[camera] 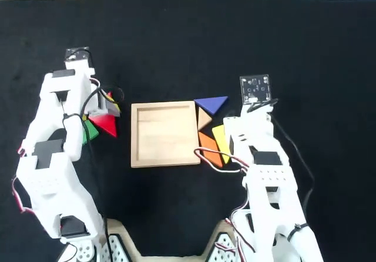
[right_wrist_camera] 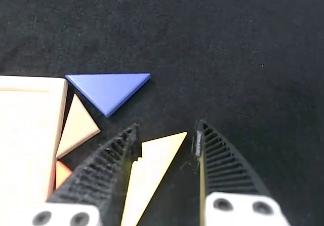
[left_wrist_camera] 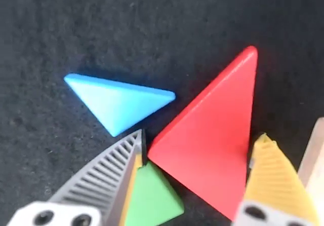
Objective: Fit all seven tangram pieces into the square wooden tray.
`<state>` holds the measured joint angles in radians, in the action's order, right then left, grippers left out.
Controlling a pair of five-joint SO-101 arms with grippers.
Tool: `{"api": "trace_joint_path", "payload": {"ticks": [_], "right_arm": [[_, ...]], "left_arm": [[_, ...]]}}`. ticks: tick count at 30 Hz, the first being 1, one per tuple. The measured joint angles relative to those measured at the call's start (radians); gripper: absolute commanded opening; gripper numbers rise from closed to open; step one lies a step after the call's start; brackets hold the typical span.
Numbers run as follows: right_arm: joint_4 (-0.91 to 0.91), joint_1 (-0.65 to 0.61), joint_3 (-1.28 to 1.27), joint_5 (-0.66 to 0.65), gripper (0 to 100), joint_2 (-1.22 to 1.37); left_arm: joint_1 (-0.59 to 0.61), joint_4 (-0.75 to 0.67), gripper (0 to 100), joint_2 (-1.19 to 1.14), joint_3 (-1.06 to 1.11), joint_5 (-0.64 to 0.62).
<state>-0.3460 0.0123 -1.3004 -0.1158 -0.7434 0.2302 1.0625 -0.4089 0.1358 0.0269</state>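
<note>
The square wooden tray [camera: 164, 134] lies at mid-table, bare wood inside. To its left my left gripper [left_wrist_camera: 202, 137] is open low over the big red triangle [left_wrist_camera: 212, 129], one finger near each of its edges. A light blue triangle [left_wrist_camera: 119, 102] lies beyond it and a green piece [left_wrist_camera: 149, 198] sits by the grey finger [left_wrist_camera: 109, 180]. Right of the tray, my right gripper [right_wrist_camera: 167, 132] is open with the yellow piece [right_wrist_camera: 152, 175] between its black fingers. Near it are a dark blue triangle [right_wrist_camera: 109, 89], a tan triangle [right_wrist_camera: 76, 127] and an orange piece [right_wrist_camera: 62, 173].
Black cloth covers the table [camera: 188, 44]. The red triangle [camera: 104, 124] and green piece [camera: 89, 133] lie under the left arm. The dark blue triangle [camera: 211, 103], tan triangle [camera: 203, 118], yellow piece [camera: 220, 141] and orange piece [camera: 210, 147] crowd the tray's right edge.
</note>
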Motion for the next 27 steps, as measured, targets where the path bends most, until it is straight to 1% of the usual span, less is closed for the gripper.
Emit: {"api": "trace_joint_path", "payload": {"ticks": [5, 16, 22, 27], "right_arm": [[0.0, 0.0, 0.0, 0.0, 18.0, 0.0], [0.0, 0.0, 0.0, 0.0, 18.0, 0.0], [0.015, 0.0, 0.0, 0.0, 18.0, 0.0], [0.054, 0.0, -0.003, 0.0, 18.0, 0.0]], "left_arm": [[-0.006, -0.012, 33, 0.002, 0.011, 0.037], [-0.009, -0.012, 32, 0.002, 0.011, 0.043], [-0.009, -0.012, 32, 0.002, 0.011, -0.048], [-0.009, -0.014, 32, 0.002, 0.011, -0.064]]}}
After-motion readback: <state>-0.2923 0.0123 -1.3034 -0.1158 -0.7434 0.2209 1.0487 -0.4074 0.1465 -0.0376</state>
